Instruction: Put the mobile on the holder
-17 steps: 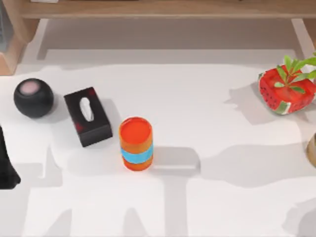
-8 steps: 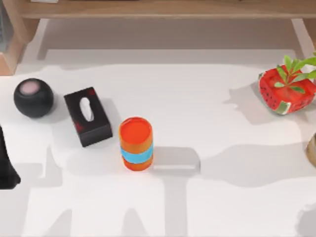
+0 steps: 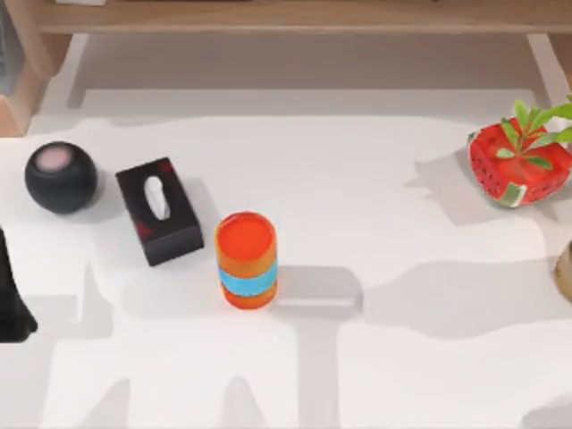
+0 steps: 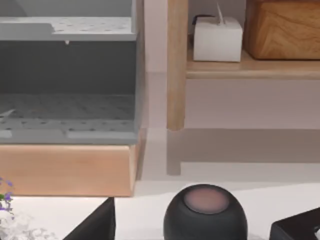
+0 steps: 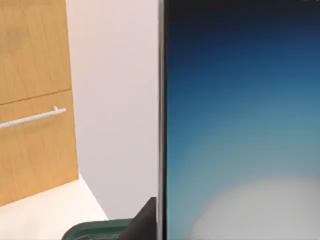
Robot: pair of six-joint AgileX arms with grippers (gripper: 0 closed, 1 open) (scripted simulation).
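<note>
The mobile (image 5: 240,125) stands close in front of the right wrist camera, its dark-blue screen glowing white low down and its pale edge upright. It is off the table, gripped by my right arm, and a dark finger (image 5: 146,220) shows beside that edge. A black wedge-shaped stand, apparently the holder (image 3: 11,295), sits at the table's left edge. My left gripper's finger appears in the left wrist view, beside the black ball.
A black ball speaker (image 3: 61,177), a black tissue box (image 3: 159,210) and an orange cup with a blue band (image 3: 246,259) stand left of centre. A watermelon-shaped planter (image 3: 520,161) sits at the right. A wooden shelf (image 4: 250,70) runs behind the table.
The shadow in the table's lower right corner has shrunk toward the edge. Nothing on the table has moved.
</note>
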